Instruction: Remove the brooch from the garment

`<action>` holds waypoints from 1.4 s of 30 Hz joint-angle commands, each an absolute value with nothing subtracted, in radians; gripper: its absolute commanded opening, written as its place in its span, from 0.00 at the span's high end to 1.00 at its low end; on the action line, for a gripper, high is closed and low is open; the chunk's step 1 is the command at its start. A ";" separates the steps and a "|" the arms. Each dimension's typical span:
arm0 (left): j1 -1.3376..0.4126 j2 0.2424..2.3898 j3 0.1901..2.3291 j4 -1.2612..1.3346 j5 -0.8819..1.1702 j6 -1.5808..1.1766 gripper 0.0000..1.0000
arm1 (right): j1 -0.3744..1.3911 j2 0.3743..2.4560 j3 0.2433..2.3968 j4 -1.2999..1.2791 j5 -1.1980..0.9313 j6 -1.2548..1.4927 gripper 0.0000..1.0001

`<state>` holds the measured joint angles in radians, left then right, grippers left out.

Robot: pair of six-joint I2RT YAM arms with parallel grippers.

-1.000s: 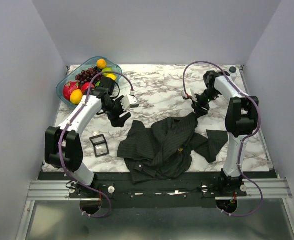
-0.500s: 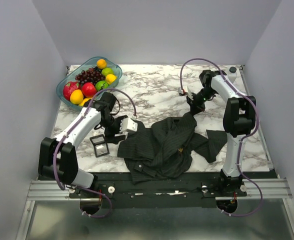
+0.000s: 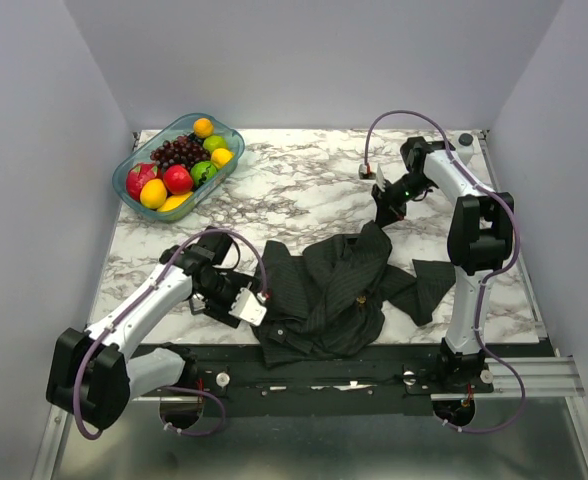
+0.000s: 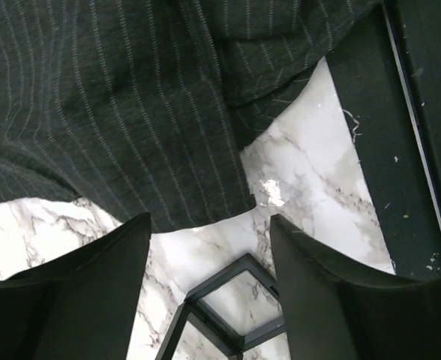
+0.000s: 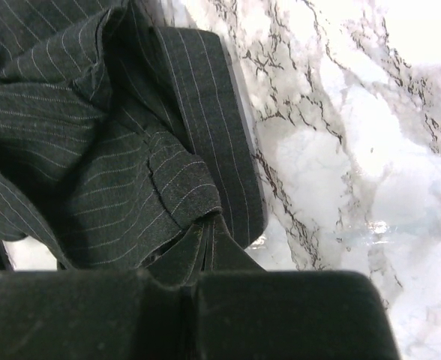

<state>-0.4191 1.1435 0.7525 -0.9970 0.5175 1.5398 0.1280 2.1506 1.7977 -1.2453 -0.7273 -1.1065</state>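
The right gripper (image 3: 383,214) clamps the garment (image 3: 314,290) at its far tip; the left gripper (image 4: 209,221), jaws spread near the counter's (image 3: 304,190) front edge, should pin cloth beside the brooch (image 3: 360,297).

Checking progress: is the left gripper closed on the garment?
No: the left gripper stands open over bare marble and a black frame, the garment lying beyond its fingertips.
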 commanded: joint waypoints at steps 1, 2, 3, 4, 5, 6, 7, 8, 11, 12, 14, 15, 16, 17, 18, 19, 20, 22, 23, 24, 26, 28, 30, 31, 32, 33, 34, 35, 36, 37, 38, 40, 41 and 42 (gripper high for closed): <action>-0.430 1.111 0.690 -0.933 0.587 1.643 0.23 | 0.130 2.144 1.821 -1.204 -0.779 -1.043 0.99; -0.430 1.117 0.678 -0.924 0.591 1.647 0.23 | 0.130 2.151 1.825 -1.203 -0.779 -1.039 0.99; -0.430 1.121 0.675 -0.916 0.592 1.651 0.23 | 0.130 2.152 1.830 -1.201 -0.782 -1.032 0.99; -0.430 1.129 0.672 -0.905 0.594 1.649 0.23 | 0.130 2.154 1.836 -1.200 -0.781 -1.022 0.99; -0.430 1.147 0.672 -0.899 0.598 1.646 0.23 | 0.129 2.155 1.838 -1.198 -0.779 -1.016 0.99; -0.430 1.158 0.670 -0.890 0.601 1.643 0.24 | 0.130 2.154 1.841 -1.195 -0.779 -1.009 0.99; -0.430 1.169 0.669 -0.862 0.600 1.640 0.24 | 0.129 2.149 1.839 -1.186 -0.775 -0.996 0.99; -0.430 1.186 0.666 -0.847 0.600 1.640 0.28 | 0.130 2.145 1.838 -1.181 -0.775 -0.989 0.99; -0.426 1.224 0.681 -0.815 0.604 1.632 0.49 | 0.129 2.119 1.836 -1.144 -0.765 -0.934 1.00; -0.425 1.238 0.690 -0.812 0.604 1.628 0.55 | 0.127 2.111 1.841 -1.134 -0.764 -0.913 1.00; -0.416 1.284 0.728 -0.793 0.594 1.603 0.87 | 0.121 2.095 1.897 -1.103 -0.768 -0.826 1.00; -0.416 1.298 0.742 -0.770 0.565 1.510 0.90 | 0.111 2.092 1.940 -1.095 -0.775 -0.796 1.00; -0.414 1.310 0.756 -0.712 0.548 1.456 0.91 | 0.103 2.091 1.983 -1.086 -0.788 -0.743 1.00; -0.413 1.331 0.787 -0.683 0.526 1.404 0.87 | 0.097 2.088 2.027 -1.083 -0.795 -0.718 0.99; -0.408 1.339 0.805 -0.658 0.512 1.294 0.79 | 0.086 2.082 2.121 -1.074 -0.801 -0.694 1.00; -0.402 1.347 0.827 -0.640 0.506 1.264 0.70 | 0.083 2.071 2.155 -1.053 -0.805 -0.655 0.99; -0.382 1.351 0.869 -0.641 0.515 1.234 0.58 | 0.083 2.041 2.184 -1.039 -0.802 -0.641 1.00; -0.370 1.356 0.916 -0.637 0.526 1.122 0.48 | 0.083 1.991 2.191 -0.964 -0.795 -0.594 1.00; -0.361 1.359 0.966 -0.632 0.526 1.077 0.43 | 0.083 1.932 2.175 -0.934 -0.790 -0.580 1.00; -0.353 1.362 0.994 -0.627 0.528 1.040 0.43 | 0.084 1.902 2.154 -0.907 -0.785 -0.569 1.00; -0.333 1.385 1.070 -0.600 0.525 0.912 0.40 | 0.084 1.841 2.053 -0.821 -0.759 -0.549 1.00; -0.304 1.413 1.118 -0.531 0.511 0.807 0.37 | 0.083 1.770 1.976 -0.761 -0.701 -0.546 1.00; -0.273 1.482 1.192 -0.477 0.512 0.645 0.31 | 0.083 1.726 1.882 -0.744 -0.655 -0.554 1.00; -0.272 1.520 1.222 -0.459 0.517 0.606 0.31 | 0.083 1.717 1.861 -0.742 -0.620 -0.558 0.99; -0.272 1.608 1.311 -0.466 0.522 0.539 0.31 | 0.083 1.707 1.821 -0.742 -0.609 -0.557 1.00; -0.272 1.658 1.363 -0.478 0.528 0.508 0.31 | 0.080 1.697 1.806 -0.742 -0.603 -0.558 1.00; -0.272 1.710 1.417 -0.497 0.531 0.461 0.31 | 0.080 1.681 1.792 -0.741 -0.598 -0.557 1.00; -0.272 1.805 1.516 -0.502 0.520 0.421 0.29 | 0.081 1.675 1.783 -0.741 -0.598 -0.557 1.00; -0.270 1.851 1.564 -0.509 0.477 0.343 0.29 | 0.080 1.672 1.775 -0.739 -0.597 -0.555 1.00; -0.270 1.894 1.610 -0.535 0.457 0.316 0.29 | 0.080 1.671 1.776 -0.736 -0.586 -0.546 1.00; -0.270 1.966 1.685 -0.551 0.434 0.304 0.30 | 0.080 1.672 1.776 -0.733 -0.577 -0.543 1.00; -0.265 2.012 1.732 -0.583 0.407 0.307 0.30 | 0.081 1.674 1.782 -0.727 -0.548 -0.541 1.00; -0.262 2.038 1.747 -0.584 0.396 0.313 0.30 | 0.081 1.672 1.779 -0.724 -0.537 -0.541 1.00; -0.261 2.049 1.755 -0.592 0.387 0.324 0.30 | 0.078 1.669 1.781 -0.724 -0.525 -0.543 1.00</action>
